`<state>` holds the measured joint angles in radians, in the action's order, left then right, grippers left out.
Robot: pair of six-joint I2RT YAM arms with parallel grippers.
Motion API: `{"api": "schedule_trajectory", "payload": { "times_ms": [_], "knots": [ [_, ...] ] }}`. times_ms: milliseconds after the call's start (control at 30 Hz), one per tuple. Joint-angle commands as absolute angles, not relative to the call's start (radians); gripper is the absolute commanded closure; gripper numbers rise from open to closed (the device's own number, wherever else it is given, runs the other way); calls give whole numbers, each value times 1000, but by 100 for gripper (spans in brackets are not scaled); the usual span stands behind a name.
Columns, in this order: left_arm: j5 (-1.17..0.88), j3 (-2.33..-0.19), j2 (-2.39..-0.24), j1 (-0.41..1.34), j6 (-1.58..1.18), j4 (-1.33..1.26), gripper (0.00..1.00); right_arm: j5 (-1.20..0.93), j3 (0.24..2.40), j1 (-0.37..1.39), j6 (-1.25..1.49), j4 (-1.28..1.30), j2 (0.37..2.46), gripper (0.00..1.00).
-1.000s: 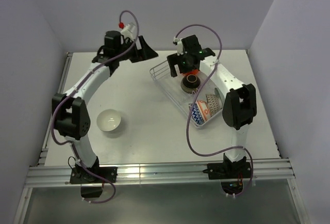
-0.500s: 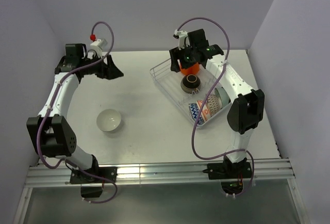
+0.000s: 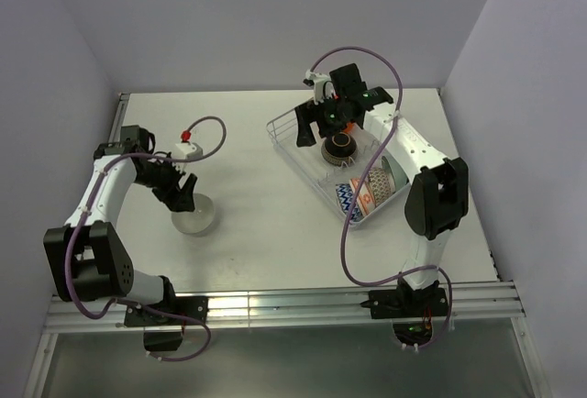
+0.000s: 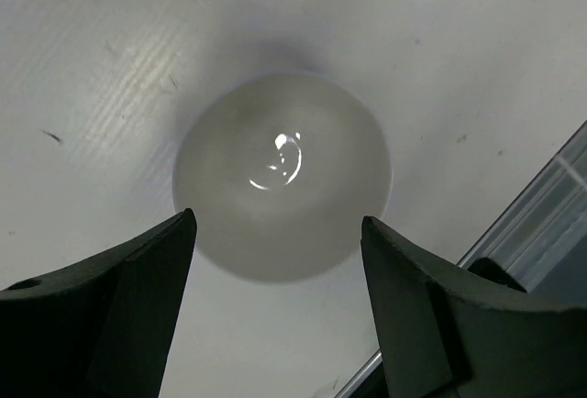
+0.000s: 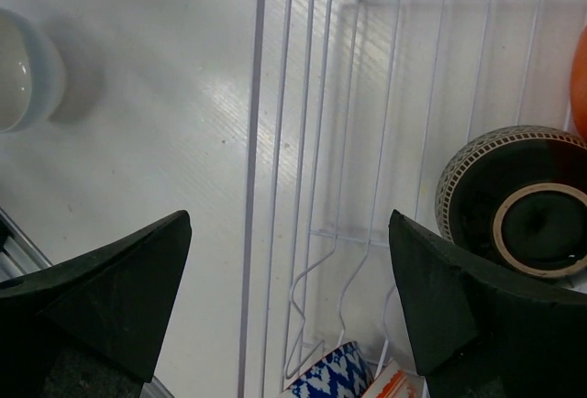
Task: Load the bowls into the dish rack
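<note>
On the table (image 3: 257, 251), toward 8 o'clock from its middle in the overhead view, sits the plain white bowl (image 3: 202, 224), upright and alone. It is well apart from the dish rack (image 3: 286, 132), which lies slantwise toward 2 o'clock. Over the bowl's 11 o'clock rim hangs the left gripper (image 3: 182, 194). Its wrist camera shows the jaws spread wide, one finger at 7 o'clock and one at 5 o'clock of the bowl; whether they touch it cannot be told. Inside the rack, near its middle, rests a dark bowl (image 3: 338, 147) with a pale patterned rim. Just beyond it, at 12 o'clock, an orange-red bowl (image 3: 341, 127) is mostly hidden. At the rack's 5 o'clock end a blue zigzag bowl (image 3: 347, 202) and a patterned orange bowl (image 3: 364, 192) stand on edge side by side. Above the rack's far end hovers the right gripper (image 3: 321, 121), its jaws parted with nothing between them.
</note>
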<state>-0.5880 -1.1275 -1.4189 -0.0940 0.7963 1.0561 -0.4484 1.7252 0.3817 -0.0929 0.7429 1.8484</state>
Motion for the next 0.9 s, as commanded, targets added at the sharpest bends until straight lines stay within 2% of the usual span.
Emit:
{"api": "schedule_trajectory", "payload": {
  "times_ms": [0,233,433,700,867],
  "knots": [
    [-519,-1072,-1382,-110,950,1054,22,-483,1718,390,-78,733,1776,5],
    [-459,-948,-1399,-115,928,870,23,-477,1704,393,-81,732,1759,2],
    [-463,-934,-1457,-115,902,782,26,-480,1704,393,-86,736,1747,2],
    [-630,-1078,-1431,-115,927,931,27,-472,1707,393,-103,752,1746,2],
    [-606,-1114,-1391,-136,876,942,27,-479,1709,393,-107,752,1747,2]
  ]
}}
